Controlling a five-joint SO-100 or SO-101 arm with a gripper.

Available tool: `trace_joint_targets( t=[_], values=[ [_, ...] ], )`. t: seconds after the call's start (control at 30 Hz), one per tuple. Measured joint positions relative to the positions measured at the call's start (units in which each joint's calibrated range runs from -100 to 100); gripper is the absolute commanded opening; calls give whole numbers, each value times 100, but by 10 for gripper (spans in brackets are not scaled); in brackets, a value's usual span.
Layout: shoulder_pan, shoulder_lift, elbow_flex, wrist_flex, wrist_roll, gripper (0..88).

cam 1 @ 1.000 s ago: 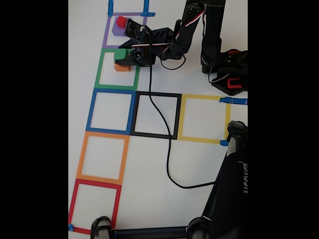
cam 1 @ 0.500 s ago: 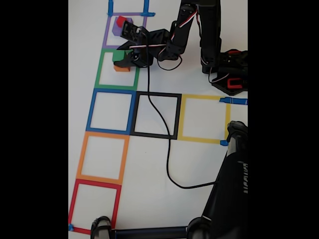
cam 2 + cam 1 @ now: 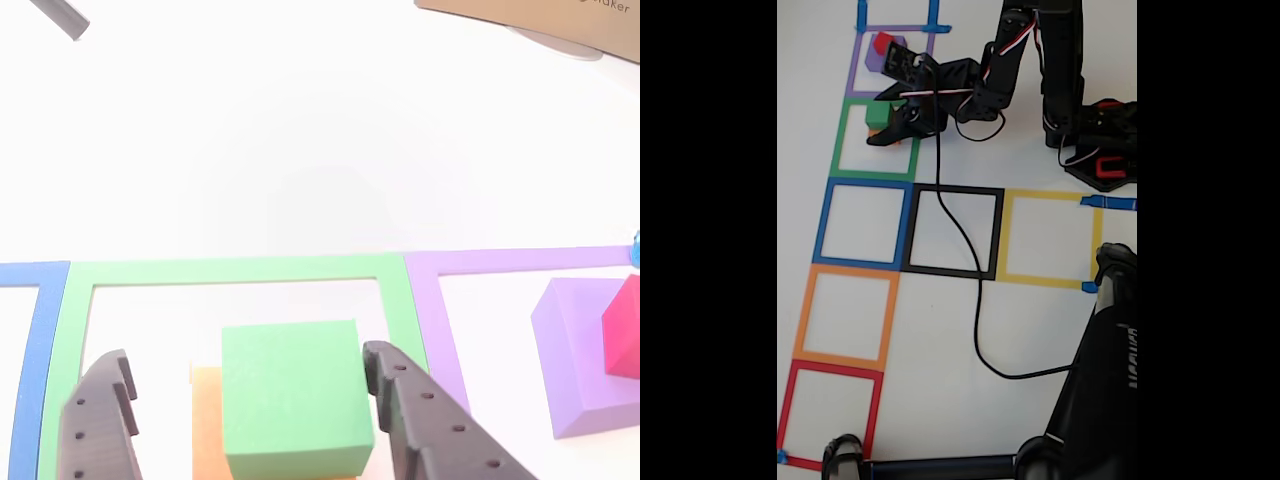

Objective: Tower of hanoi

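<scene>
Gripper (image 3: 245,400) spread wide either side of green cube (image 3: 290,395), touching neither face. Green stacked on orange cube (image 3: 205,425) inside green tape square (image 3: 230,270); red cube (image 3: 625,325) atop purple cube (image 3: 575,345) just beyond. Smaller over larger, per Hanoi order.

In the other view, the middle cube (image 3: 292,395) sits on a bigger cube (image 3: 206,420), inside one tape square (image 3: 235,270). The gripper (image 3: 240,375) has one finger (image 3: 98,420) left of it and one right. To the right, the smallest cube (image 3: 625,328) sits on the biggest cube (image 3: 580,350), in the next square (image 3: 520,262).
</scene>
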Motion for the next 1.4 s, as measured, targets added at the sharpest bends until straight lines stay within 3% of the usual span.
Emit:
trace_joint_targets(
  t=[0.27, 0.47, 0.77, 1.07, 1.27, 1.4],
  values=[
    [140, -1022, 124, 637, 36, 193],
    [468, -2415, 168, 2273, 36, 13],
    [772, -4880, -416, 5990, 0, 13],
    [1229, -5538, -3143, 10238, 36, 13],
    [1931, -5513, -5091, 12301, 36, 13],
    [2317, -5378, -6127, 13059, 36, 13]
  ],
)
